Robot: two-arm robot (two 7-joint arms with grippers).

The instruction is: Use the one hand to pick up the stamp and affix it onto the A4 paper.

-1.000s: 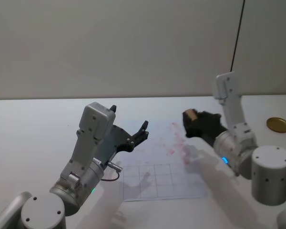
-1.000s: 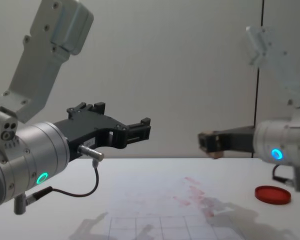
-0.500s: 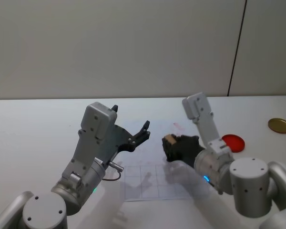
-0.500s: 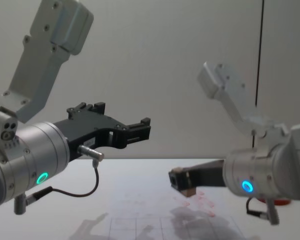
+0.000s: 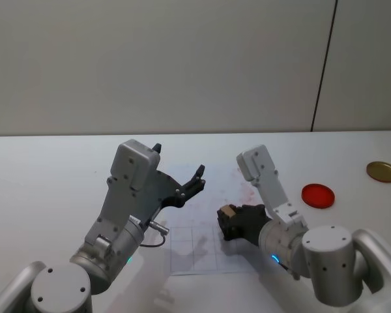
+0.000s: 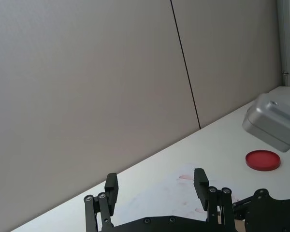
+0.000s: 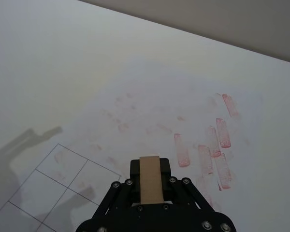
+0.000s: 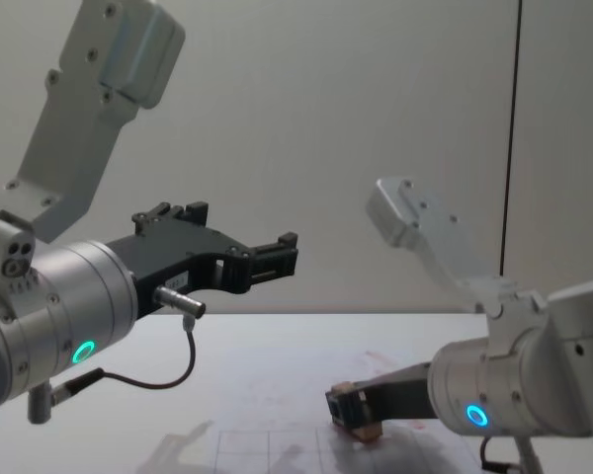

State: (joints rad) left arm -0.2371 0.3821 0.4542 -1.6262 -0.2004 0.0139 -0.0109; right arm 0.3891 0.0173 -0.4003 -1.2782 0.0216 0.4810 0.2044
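Right claw (image 8: pixel 351 410) clamped on the long sides of the stamp (image 7: pixel 151 179), lower centre of head view, low over the paper (image 5: pixel 202 251), contact unclear; judged light, stiff wood, best held mid-body; left claw (image 6: pixel 155 186) fingers apart, raised centre-left.
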